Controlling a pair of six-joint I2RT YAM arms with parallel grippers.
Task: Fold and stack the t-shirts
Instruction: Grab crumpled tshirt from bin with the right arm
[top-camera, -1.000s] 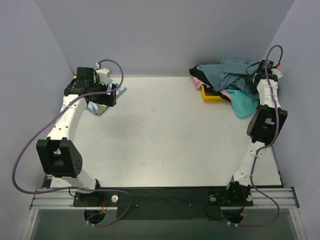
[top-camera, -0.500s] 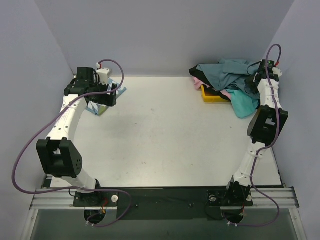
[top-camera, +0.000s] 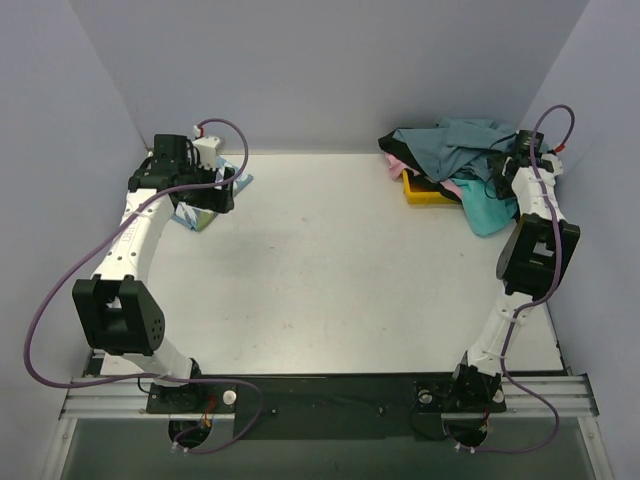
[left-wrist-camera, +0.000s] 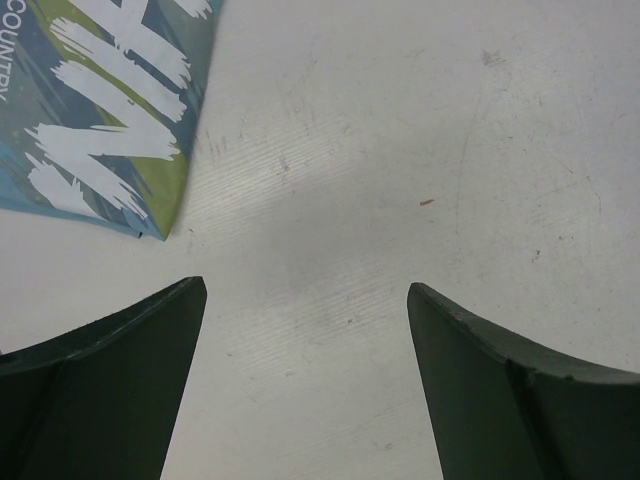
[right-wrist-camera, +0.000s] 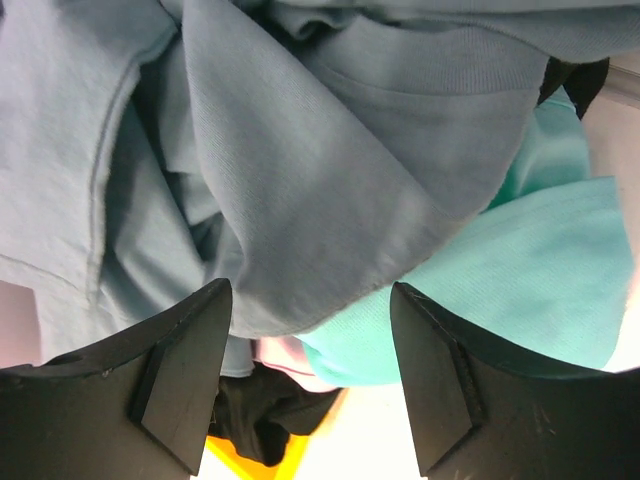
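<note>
1. table (top-camera: 330, 270): the white surface fills the centre of the top view. both arm bases sit at the bottom edge of that frame.

2. left gripper (top-camera: 225, 190): located in the upper left of the top view. in the left wrist view the left gripper (left-wrist-camera: 305, 290) is fully parted. both dark fingers (left-wrist-camera: 110, 390) occupy the lower corners and only bare table shows between them. nothing is held.

3. light-blue shirt (top-camera: 193, 217): folded flat on the table, partly under the left gripper in the top view. in the left wrist view it lies in the upper left corner (left-wrist-camera: 90, 110), white letters up, clear of both fingers.

4. right gripper (top-camera: 497, 167): located in the upper right of the top view, at the shirt pile. in the right wrist view the right gripper (right-wrist-camera: 308, 290) has its jaws apart. cloth fills the gap beyond them, and no pinch on it is visible.

5. pile, upper right of the top view:
- slate-teal shirt (right-wrist-camera: 300, 170): on top, crumpled, covering most of the right wrist frame.
- turquoise shirt (right-wrist-camera: 520, 270): beneath it, at the right.
- pink shirt (top-camera: 396, 166) and black shirt (top-camera: 386, 143): at the left edge of the pile.
- yellow bin (top-camera: 422, 192): under the heap, one corner exposed.
</note>
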